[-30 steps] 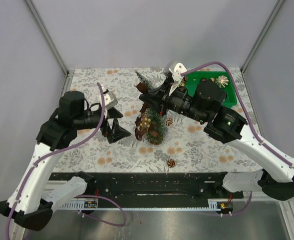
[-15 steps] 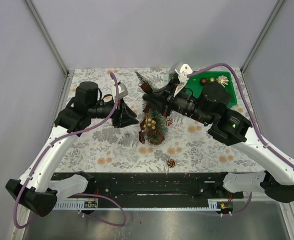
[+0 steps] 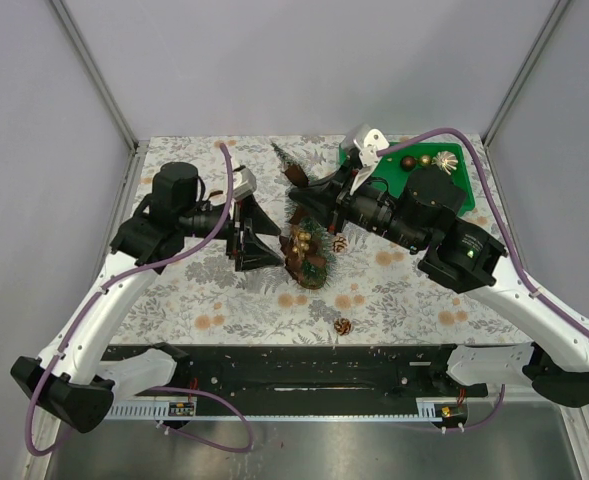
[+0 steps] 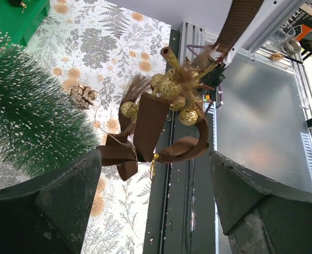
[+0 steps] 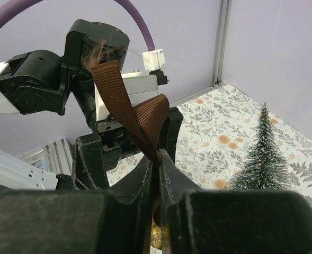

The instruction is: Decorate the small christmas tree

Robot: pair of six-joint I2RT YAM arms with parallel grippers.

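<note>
The small christmas tree (image 3: pixel 320 256) stands mid-table, dark green with frosty tips; it fills the left of the left wrist view (image 4: pixel 23 111). My right gripper (image 3: pixel 299 195) is shut on the brown ribbon (image 5: pixel 140 114) of an ornament and pinches it between the fingertips (image 5: pixel 157 159). The ornament (image 4: pixel 166 106), brown ribbon loops with gold glitter balls, hangs from that ribbon right beside the tree (image 3: pixel 298 243). My left gripper (image 3: pixel 264 236) is open and empty, just left of the hanging ornament, which shows between and beyond its fingers (image 4: pixel 154 169).
The tree's slim frosty top shows at the back, also in the right wrist view (image 5: pixel 261 151). A green tray (image 3: pixel 457 196) with ornaments sits back right. Pine cones lie right of the tree (image 3: pixel 339 243) and near the front edge (image 3: pixel 343 326).
My left arm has swung right, up to the hanging ornament, and its jaws now stand wide beside it. The right gripper with the ribbon has barely moved.
</note>
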